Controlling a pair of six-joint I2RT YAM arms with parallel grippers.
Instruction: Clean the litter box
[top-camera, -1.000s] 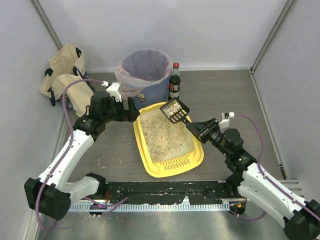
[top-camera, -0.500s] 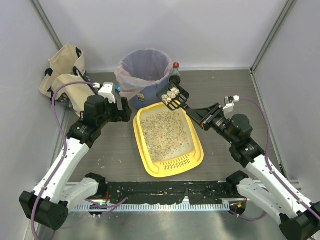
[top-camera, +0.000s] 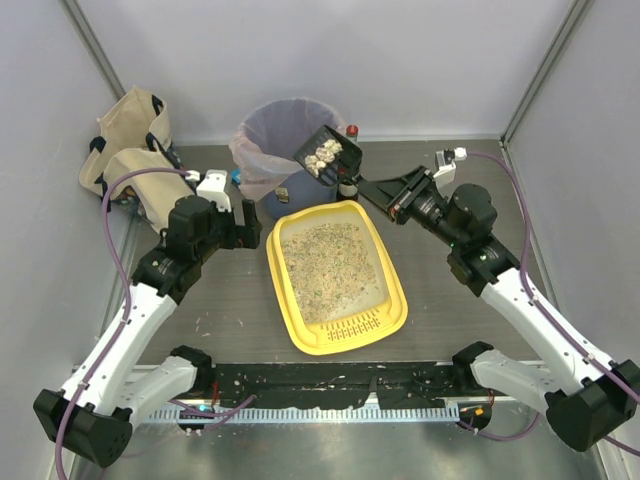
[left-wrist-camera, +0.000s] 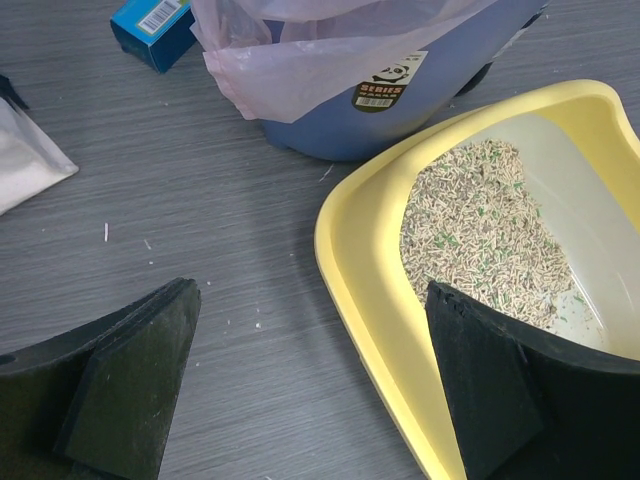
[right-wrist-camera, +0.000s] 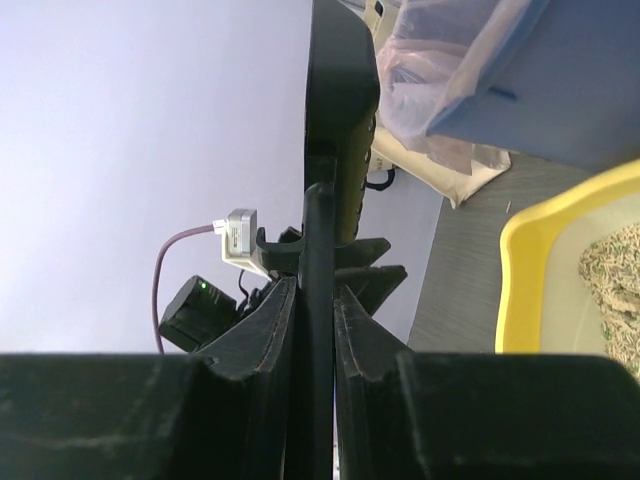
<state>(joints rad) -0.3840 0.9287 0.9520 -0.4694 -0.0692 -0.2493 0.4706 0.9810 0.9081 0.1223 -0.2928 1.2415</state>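
The yellow litter box (top-camera: 397, 283) lies mid-table with beige-grey granules and its slotted grille at the near end; it also shows in the left wrist view (left-wrist-camera: 370, 270). My right gripper (top-camera: 396, 195) is shut on the handle of a black scoop (top-camera: 326, 152), seen edge-on in the right wrist view (right-wrist-camera: 333, 130). The scoop holds pale clumps at the right rim of the round blue bin (top-camera: 300, 185). My left gripper (top-camera: 248, 228) is open and empty, its jaws straddling the litter box's left rim (left-wrist-camera: 395, 350) well above the table.
A dark bottle with a red cap (top-camera: 350, 170) stands right of the bin, under the scoop. A beige bag (top-camera: 125, 150) sits at the back left. A small blue box (left-wrist-camera: 152, 30) lies left of the bin. Grey walls enclose the table.
My right arm has lifted the loaded scoop from above the litter box's far end up and back left to the bin's rim. My left gripper has drawn slightly left, staying open.
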